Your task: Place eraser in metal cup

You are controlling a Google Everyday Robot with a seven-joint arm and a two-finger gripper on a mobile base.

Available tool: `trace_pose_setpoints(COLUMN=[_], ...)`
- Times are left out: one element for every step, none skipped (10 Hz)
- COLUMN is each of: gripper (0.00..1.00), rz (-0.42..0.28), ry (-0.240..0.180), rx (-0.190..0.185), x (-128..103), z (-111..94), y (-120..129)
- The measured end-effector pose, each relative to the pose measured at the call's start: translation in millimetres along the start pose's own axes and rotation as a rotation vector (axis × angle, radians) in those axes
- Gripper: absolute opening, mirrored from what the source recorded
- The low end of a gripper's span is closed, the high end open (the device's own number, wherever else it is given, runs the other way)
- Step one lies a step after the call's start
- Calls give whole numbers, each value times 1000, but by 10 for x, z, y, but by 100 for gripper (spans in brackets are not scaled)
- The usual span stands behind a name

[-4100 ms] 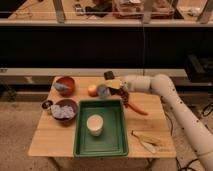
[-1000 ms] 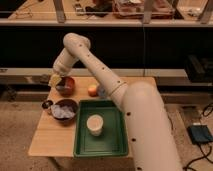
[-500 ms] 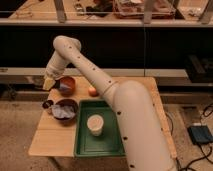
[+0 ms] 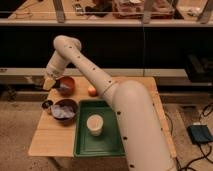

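Gripper (image 4: 49, 82) hangs above the table's (image 4: 55, 140) far-left corner, jaws pressed together, eraser not visible so perhaps pinched there, drop into the metal cup (image 4: 47, 104) just below not yet made, while a white cup (image 4: 94, 124) stands in the green tray (image 4: 82, 147).

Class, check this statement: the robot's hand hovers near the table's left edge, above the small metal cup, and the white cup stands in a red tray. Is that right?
Not quite. The tray is green, not red, as the camera view shows. The rest holds: the hand hovers near the left edge of the table, above the small metal cup, and the white cup stands in the tray.
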Motion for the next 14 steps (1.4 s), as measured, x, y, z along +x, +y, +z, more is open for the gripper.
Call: trace_pose_setpoints(gripper=[0,0,0,0,0,0,0,0,0,0,0,0,0,0], rz=[-20,-42,-64,-78,-90,-108,-129,-132,-136,-142,-148,-151,-150,-149], ry=[-27,-62,-91,-114,-138,-171,-204,-217,-237,-254,-264,-272,-278,-280], rx=[15,32,51,64,76,99,130,147,168,190,206,223,231,231], x=[30,84,174,207,234,272,315,295,257,231,226,191,119,61], z=[38,122,245,330,401,536,743,831,944,1081,1182,1277,1373,1446], y=[-14,-26,-35,-32,-26,-30,-45,-50,-63,-84,-109,-136,-139,-138])
